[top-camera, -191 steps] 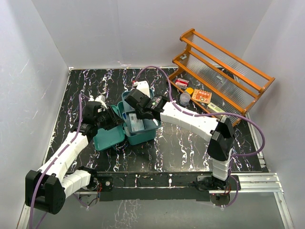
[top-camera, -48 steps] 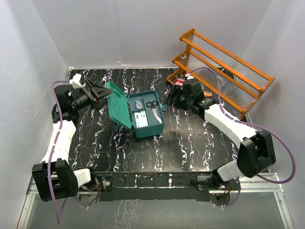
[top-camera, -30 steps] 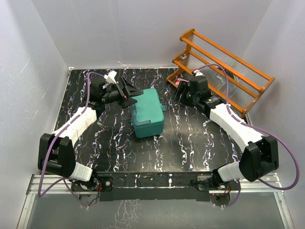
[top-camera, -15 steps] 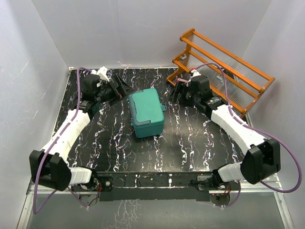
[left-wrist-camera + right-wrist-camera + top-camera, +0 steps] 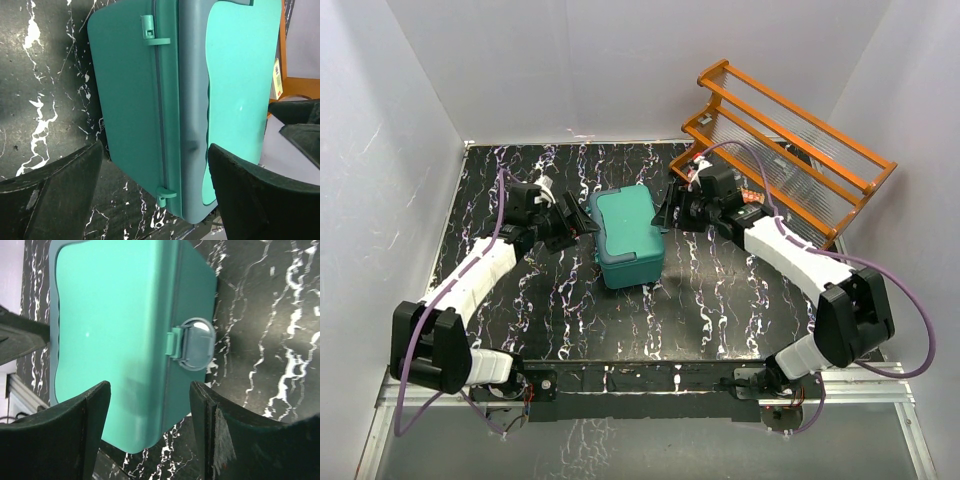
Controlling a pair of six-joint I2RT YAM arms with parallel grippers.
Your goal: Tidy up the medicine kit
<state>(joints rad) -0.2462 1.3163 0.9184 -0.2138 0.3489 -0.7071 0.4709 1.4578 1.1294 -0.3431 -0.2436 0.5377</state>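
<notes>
Teal-green medicine kit [image 5: 628, 232], lid shut, sits mid-surface [image 5: 710, 300] | we see the left end effector [image 5: 578, 224] spread wide just beside its 9 o'clock side | right end effector [image 5: 669, 209] spread wide near its 2 o'clock corner, by the latch | orange rack [image 5: 790, 150] at the surface's 2 o'clock.

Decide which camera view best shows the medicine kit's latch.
Right wrist: the latch faces it, close up, on the medicine kit. Top external shows only a small tab. Left wrist sees the hinges; latch hidden.
</notes>
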